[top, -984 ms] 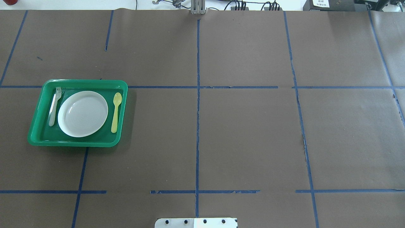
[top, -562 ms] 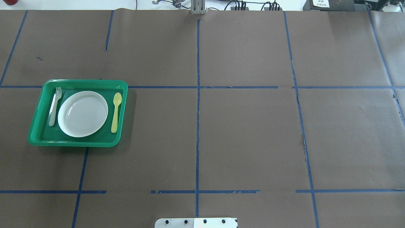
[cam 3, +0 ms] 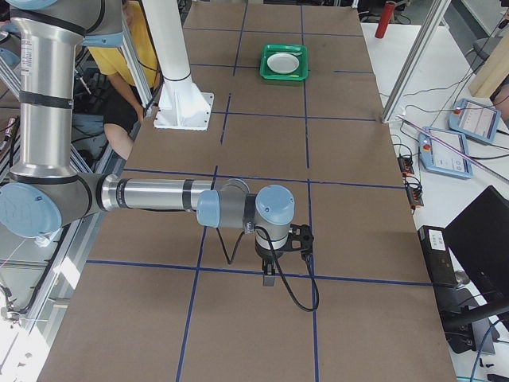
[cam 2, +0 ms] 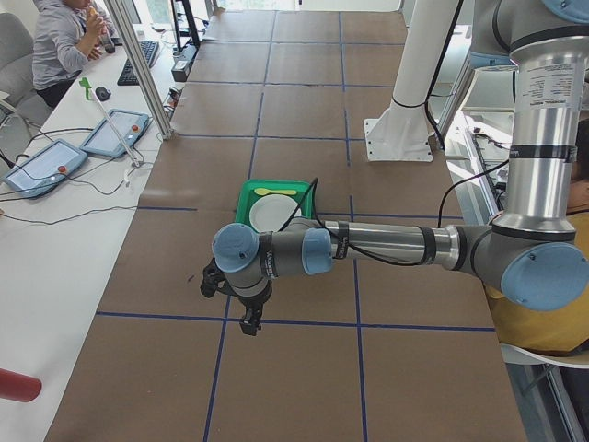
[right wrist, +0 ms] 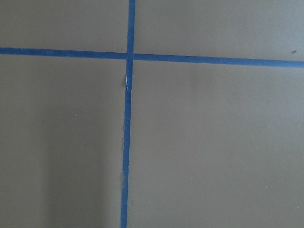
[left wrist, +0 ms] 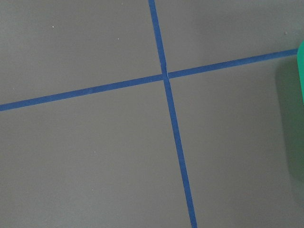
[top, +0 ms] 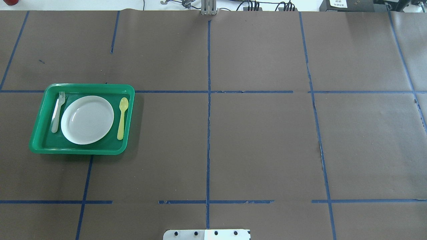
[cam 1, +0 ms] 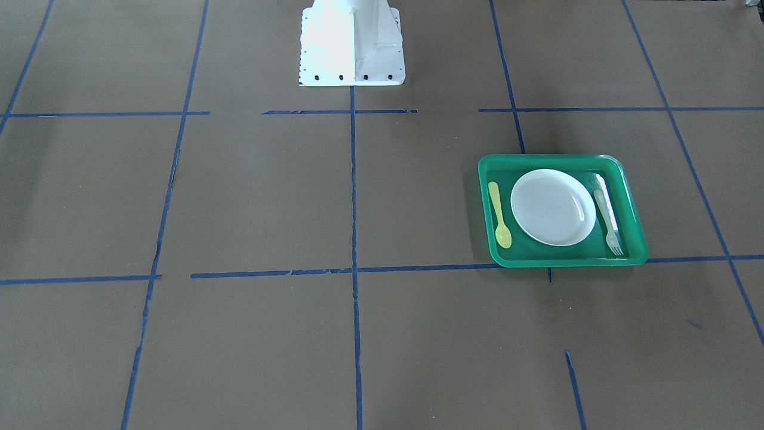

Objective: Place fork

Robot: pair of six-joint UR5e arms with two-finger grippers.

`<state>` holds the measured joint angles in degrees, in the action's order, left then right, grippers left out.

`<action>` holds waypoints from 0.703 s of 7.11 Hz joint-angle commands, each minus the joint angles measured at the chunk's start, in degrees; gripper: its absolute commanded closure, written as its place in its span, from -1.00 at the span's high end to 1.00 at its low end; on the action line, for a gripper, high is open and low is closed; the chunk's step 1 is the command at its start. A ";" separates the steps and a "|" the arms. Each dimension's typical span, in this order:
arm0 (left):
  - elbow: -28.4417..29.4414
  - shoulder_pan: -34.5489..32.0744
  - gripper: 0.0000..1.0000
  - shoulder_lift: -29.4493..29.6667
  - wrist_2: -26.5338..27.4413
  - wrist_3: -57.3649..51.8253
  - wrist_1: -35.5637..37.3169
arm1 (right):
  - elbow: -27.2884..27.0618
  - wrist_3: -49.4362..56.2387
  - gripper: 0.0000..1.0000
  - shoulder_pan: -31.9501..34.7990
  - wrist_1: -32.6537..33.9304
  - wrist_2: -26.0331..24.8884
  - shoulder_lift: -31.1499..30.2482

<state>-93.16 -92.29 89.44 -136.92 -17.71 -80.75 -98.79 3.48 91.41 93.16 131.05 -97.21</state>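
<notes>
Noting the fork (top: pixel 57 111) flat in the green tray (top: pixel 90 85), just beside the white plate (top: pixel 87 120), on the side opposite the yellow spoon (top: pixel 122 118). Judging placement done (complete-looking setting). Finding the left gripper (cam 2: pixel 248 322) above bare table (top: pixel 260 140) near the tray, and the right gripper (cam 3: pixel 269 278) well apart from it. Cannot tell fingers spread or pressed together from side views alone. Seeing nothing obvious left beyond parking the arms.
</notes>
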 commanded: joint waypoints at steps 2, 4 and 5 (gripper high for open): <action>0.25 -0.09 1.00 0.03 -0.19 0.13 0.42 | 0.00 0.04 1.00 0.00 0.00 0.00 0.00; -0.17 -0.43 1.00 0.91 -0.01 -0.22 0.51 | 0.00 0.04 1.00 0.00 0.00 0.00 0.00; 0.25 -0.35 1.00 1.00 0.08 -0.31 0.42 | 0.00 -0.05 1.00 0.00 0.00 0.00 0.00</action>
<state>-93.02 -92.59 90.24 -136.91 -17.87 -80.30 -98.79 3.48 91.41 93.17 131.04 -97.21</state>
